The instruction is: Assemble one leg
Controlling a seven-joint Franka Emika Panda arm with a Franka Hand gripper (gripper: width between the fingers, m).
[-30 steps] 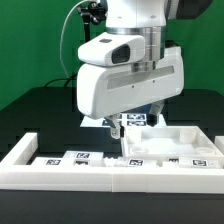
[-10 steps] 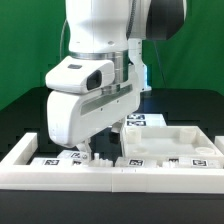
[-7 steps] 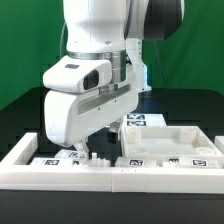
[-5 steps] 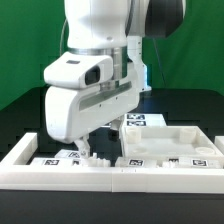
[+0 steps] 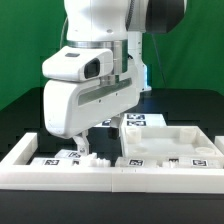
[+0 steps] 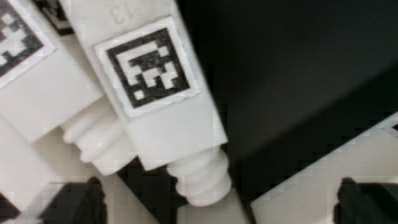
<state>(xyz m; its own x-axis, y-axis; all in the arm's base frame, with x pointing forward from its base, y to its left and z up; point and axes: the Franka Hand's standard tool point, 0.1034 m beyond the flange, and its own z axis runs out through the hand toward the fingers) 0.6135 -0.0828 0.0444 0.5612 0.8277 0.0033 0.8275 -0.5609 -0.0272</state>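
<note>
In the wrist view a leg [image 6: 164, 95], a short white post with a square tag on its side, lies on the dark table. Its ribbed threaded end [image 6: 205, 182] points in between my fingers. A second leg [image 6: 45, 95] lies right beside it. My gripper [image 6: 222, 205] is open, with one dark fingertip on each side of the threaded end and neither touching it. In the exterior view the gripper [image 5: 80, 146] hangs just above the tagged legs [image 5: 62, 158] at the exterior view's left. The arm hides little of them.
A wide flat white panel with raised edges [image 5: 175, 140] lies at the exterior view's right. A white raised wall [image 5: 110, 177] runs along the front, with an arm of it at the left [image 5: 22, 150]. The marker board [image 5: 140, 120] shows behind the arm.
The arm has moved from over the panel to the exterior view's left, above the legs. In the last second it has risen a little. The gripper stays open.
</note>
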